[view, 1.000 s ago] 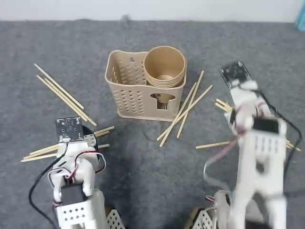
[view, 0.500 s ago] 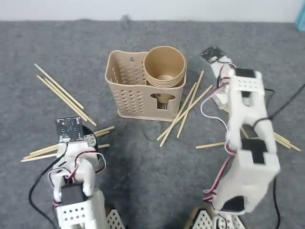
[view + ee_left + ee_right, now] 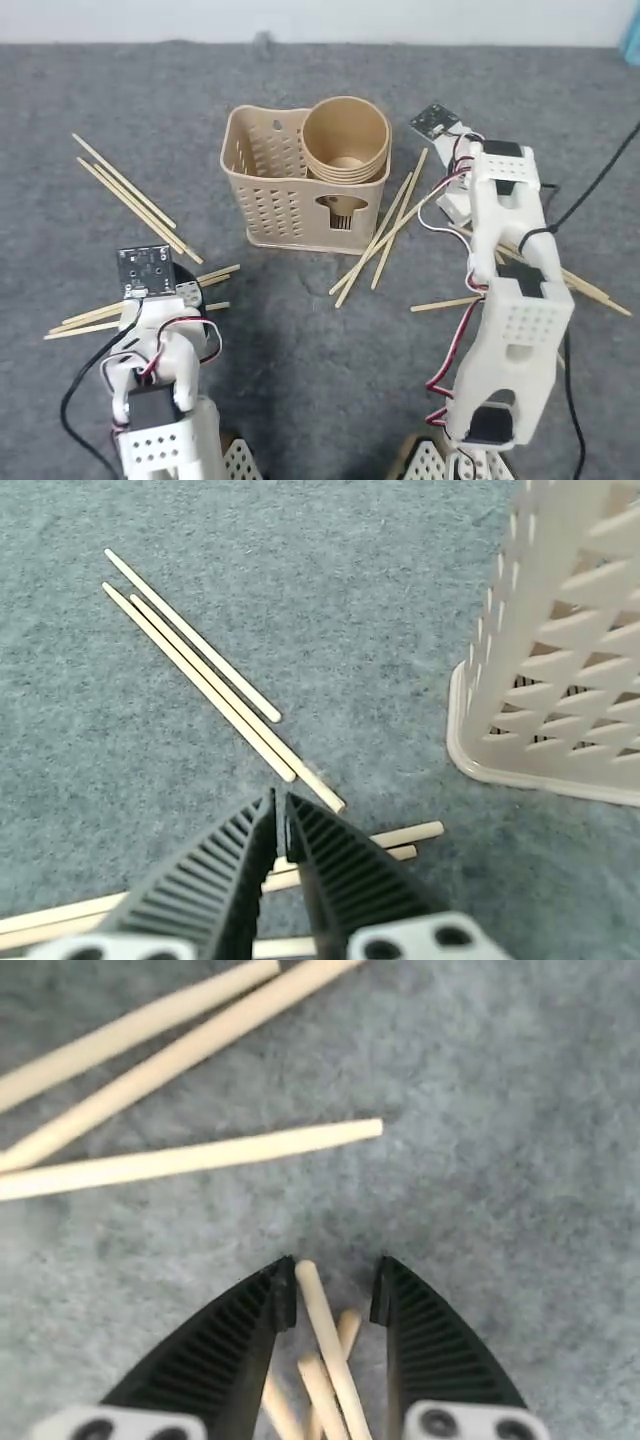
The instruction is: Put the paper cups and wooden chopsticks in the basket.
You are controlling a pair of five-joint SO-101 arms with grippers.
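Chopsticks (image 3: 328, 1355) just right of the basket (image 3: 262, 200) are lying lengthwise between my right gripper's (image 3: 332, 1285) jaws, tips pointing toward the basket. Those jaws are standing partly spread, pinching nothing. My left gripper (image 3: 280, 815), left of the basket, is hovering over other chopsticks (image 3: 215, 685), jaws pressed together. Paper cups (image 3: 345, 140) are sitting stacked inside the basket.

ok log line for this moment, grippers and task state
left gripper: shut, empty | right gripper: open, around chopstick ends | paper cups: stacked in basket | other chopsticks: loose on carpet
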